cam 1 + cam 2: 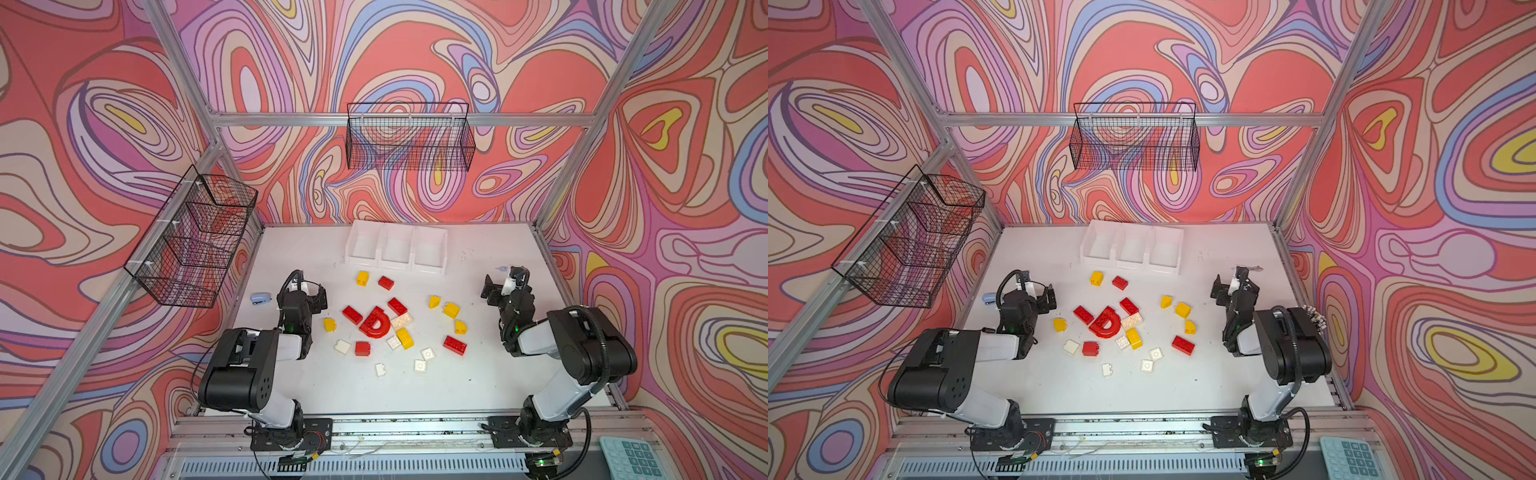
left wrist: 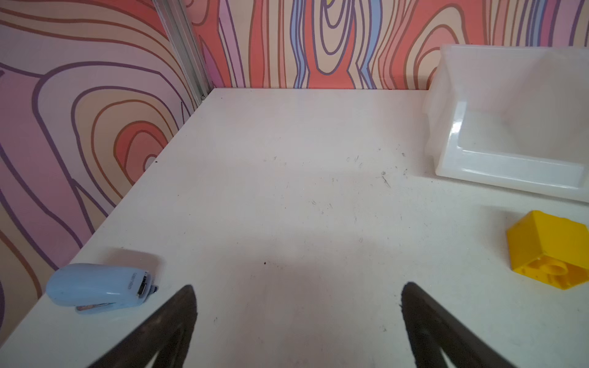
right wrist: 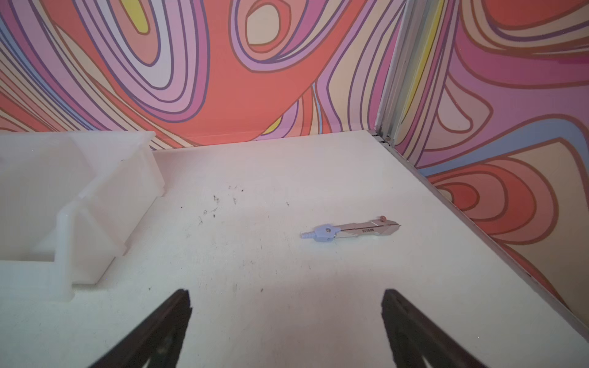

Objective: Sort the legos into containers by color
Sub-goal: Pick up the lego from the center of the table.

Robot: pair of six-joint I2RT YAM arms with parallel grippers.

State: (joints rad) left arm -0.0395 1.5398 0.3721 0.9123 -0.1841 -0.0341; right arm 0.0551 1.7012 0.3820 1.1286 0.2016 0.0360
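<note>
Across the middle of the white table (image 1: 291, 386), the legos (image 1: 404, 338) are seen scattered loose in red, yellow and white, with a large red arch piece (image 1: 376, 323) lying among them. All are on the tabletop, apart from the containers (image 1: 395, 263), which are set in a row of three at the far edge. Nearest to the bins, a yellow brick (image 1: 362, 278) and a red brick (image 1: 386, 282) are placed side by side. The left gripper (image 2: 298, 285) is held over the table with its jaws spread wide and only bare surface showing between them. A light-blue stapler (image 2: 98, 286) is seen near it, toward the left wall. The right gripper (image 3: 285, 290) is likewise spread wide with nothing gripped, near the rightmost bin, and a small blue-handled metal tool (image 3: 350, 230) is seen lying ahead of it. Two black wire baskets (image 1: 409, 137) are hung on the frame, and a calculator (image 1: 631, 457) is visible at the near right corner.
</note>
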